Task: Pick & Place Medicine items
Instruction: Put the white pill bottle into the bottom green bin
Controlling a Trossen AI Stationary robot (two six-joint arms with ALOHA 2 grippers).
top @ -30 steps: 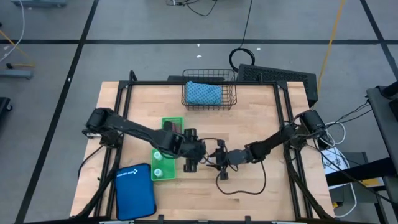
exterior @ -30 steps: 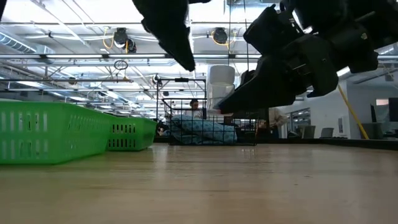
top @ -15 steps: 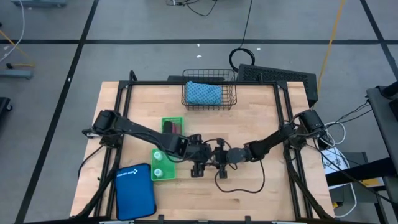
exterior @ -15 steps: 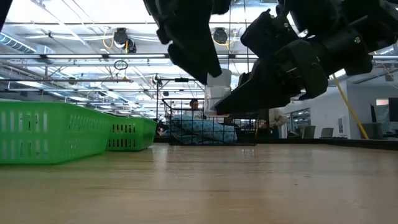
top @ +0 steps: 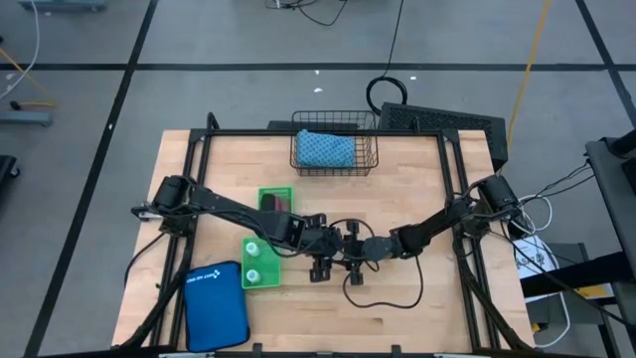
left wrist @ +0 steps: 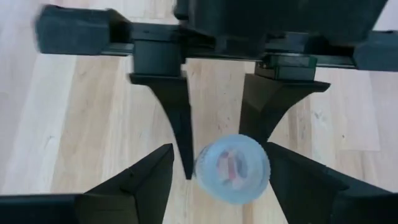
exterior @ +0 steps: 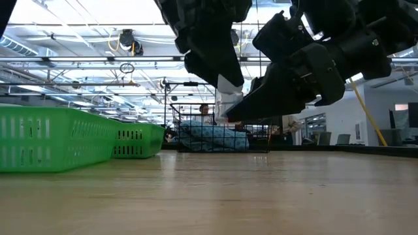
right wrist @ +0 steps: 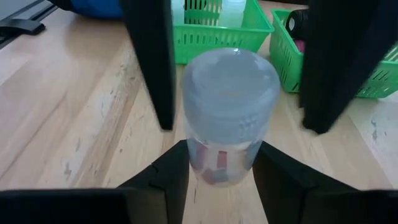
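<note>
A small white round bottle (right wrist: 229,106) is held clear of the table at its middle. It also shows in the low view (exterior: 228,98) and end-on in the left wrist view (left wrist: 232,169). My right gripper (top: 346,257) is shut on it. My left gripper (top: 321,267) is open above it, and its fingers (right wrist: 149,68) stand on either side of the bottle's top, apart from it. Two more white bottles (top: 252,262) stand in the nearer green basket (top: 270,283). Dark and pink pieces (right wrist: 298,34) lie in the farther green basket (top: 262,193). My right gripper pinches the bottle's lower body (right wrist: 214,168) between its two fingers. The fingers (exterior: 261,104) slant down from the table's right side. The bottle stands upright, cap end up, lifted clear of the table.
A blue zip pouch (top: 216,306) lies at the near left. A wire basket with a blue cloth (top: 335,149) stands at the far edge. A black cable (top: 383,298) hangs from my right arm, above the wood. Bare wood shows at the near right.
My left gripper has moved toward the table's right, to the bottle held by my right gripper, and its open fingers now stand around the bottle's top. The bottle has stayed where it was.
</note>
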